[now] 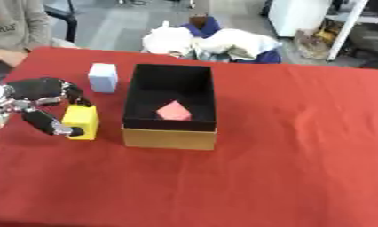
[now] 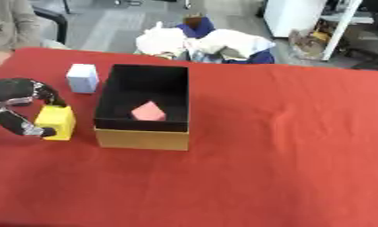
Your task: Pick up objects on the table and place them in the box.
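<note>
Fingers (image 1: 68, 95) pinch unlabeled yellow block (image 1: 82, 122).

table (image 1: 301, 146): red cloth, matt | box (image 1: 170, 138): cardboard outside, matt black inside | yellow block (image 1: 81, 120): smooth

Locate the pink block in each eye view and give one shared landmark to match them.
Left eye view: pink block lies inside the box, near its front wall, left of picture centre.
Right eye view: same block, in the box, further left in the picture.
Shared landmark: the yellow block in the left hand, left of the box.
</note>
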Robot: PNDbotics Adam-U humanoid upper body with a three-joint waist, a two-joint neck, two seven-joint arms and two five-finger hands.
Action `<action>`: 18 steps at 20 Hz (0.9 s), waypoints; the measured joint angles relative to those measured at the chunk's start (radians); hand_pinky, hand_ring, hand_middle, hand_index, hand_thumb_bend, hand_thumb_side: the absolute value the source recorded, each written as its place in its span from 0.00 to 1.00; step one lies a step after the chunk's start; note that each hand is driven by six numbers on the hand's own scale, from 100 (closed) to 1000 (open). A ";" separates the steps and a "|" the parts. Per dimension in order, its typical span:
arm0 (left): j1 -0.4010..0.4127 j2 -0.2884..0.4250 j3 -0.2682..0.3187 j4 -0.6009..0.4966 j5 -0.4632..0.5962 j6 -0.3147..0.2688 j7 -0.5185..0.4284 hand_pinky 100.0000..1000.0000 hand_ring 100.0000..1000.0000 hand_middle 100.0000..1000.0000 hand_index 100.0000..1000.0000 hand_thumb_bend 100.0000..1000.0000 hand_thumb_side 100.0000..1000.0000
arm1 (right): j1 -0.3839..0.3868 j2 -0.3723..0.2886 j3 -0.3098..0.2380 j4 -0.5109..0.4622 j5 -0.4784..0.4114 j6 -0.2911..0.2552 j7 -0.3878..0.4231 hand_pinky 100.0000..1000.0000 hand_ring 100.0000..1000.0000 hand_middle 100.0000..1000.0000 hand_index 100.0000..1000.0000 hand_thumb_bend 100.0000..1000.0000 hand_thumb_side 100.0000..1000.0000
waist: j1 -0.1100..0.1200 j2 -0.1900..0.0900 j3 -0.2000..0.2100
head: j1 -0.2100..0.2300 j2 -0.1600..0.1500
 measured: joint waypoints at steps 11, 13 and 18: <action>0.004 -0.009 -0.004 -0.007 0.027 -0.002 0.024 0.46 0.25 0.27 0.70 0.39 0.33 | 0.005 0.001 -0.006 0.001 -0.001 0.001 0.001 0.79 0.69 0.73 0.94 0.00 0.29 | 0.002 0.000 -0.001 | -0.001 0.000; 0.005 -0.009 -0.008 -0.015 0.036 -0.002 0.028 0.46 0.25 0.26 0.70 0.39 0.30 | 0.005 0.001 -0.006 0.001 -0.001 0.001 0.001 0.80 0.69 0.73 0.94 0.00 0.30 | 0.002 0.000 0.000 | -0.001 0.000; 0.008 -0.009 -0.015 -0.044 0.074 0.004 0.032 0.46 0.24 0.25 0.69 0.38 0.22 | 0.009 0.001 -0.006 0.001 -0.004 0.002 0.002 0.80 0.69 0.73 0.94 0.00 0.33 | 0.002 0.000 0.004 | -0.003 0.000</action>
